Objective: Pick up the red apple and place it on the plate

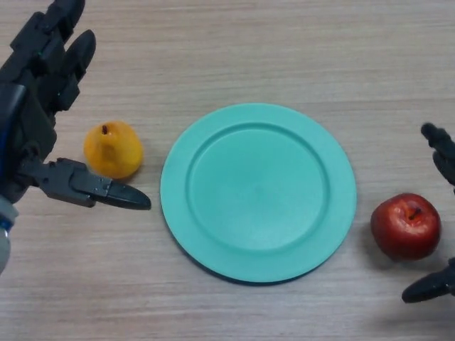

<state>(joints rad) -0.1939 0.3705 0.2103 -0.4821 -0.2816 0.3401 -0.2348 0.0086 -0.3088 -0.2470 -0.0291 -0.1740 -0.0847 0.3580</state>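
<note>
Fingers of right hand [442, 213] spread wide around red apple [405, 226], not touching; close evenly on its sides before lifting toward plate [257, 192]; left hand [35, 128] open too

A red apple [405, 226] sits by the table's [249, 42] right edge, between the open right hand's [442, 160] fingers, beside the green plate [258, 192].

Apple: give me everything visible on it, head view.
The apple is dark red and glossy, with a short brown stem in a dimple on top, facing up. It sits on the wood-grain table, right of the green plate and apart from it. The right hand brackets it, fingers open above and below, not touching as far as shows.
</note>
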